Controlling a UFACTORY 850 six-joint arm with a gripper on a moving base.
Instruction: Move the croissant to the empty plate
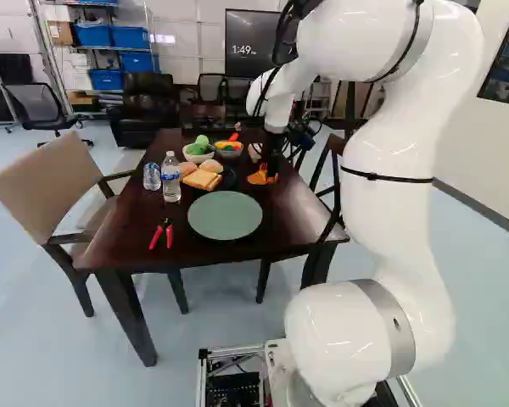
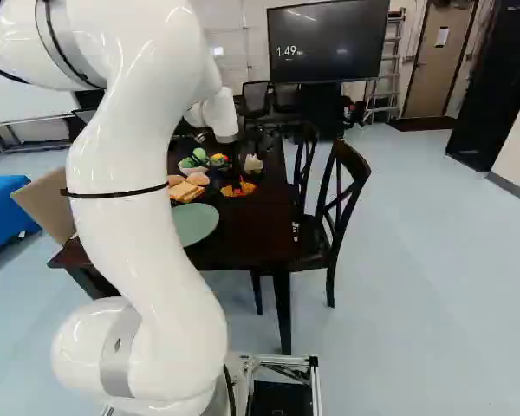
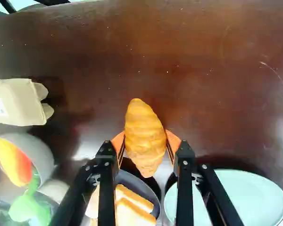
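Note:
At the far right part of the table in the left base view, my gripper points down at the orange-brown croissant. Seen from the wrist, the gripper has an orange pad pressed on each side of the croissant, so it is shut on it. Whether the croissant touches the tabletop I cannot tell. The empty pale green plate lies nearer the base; in the wrist view this plate is beside one finger.
A dark plate with bread slices sits beside the green plate. Bowls of toy food, a carton, bottles and red-handled pliers share the table. Chairs flank it.

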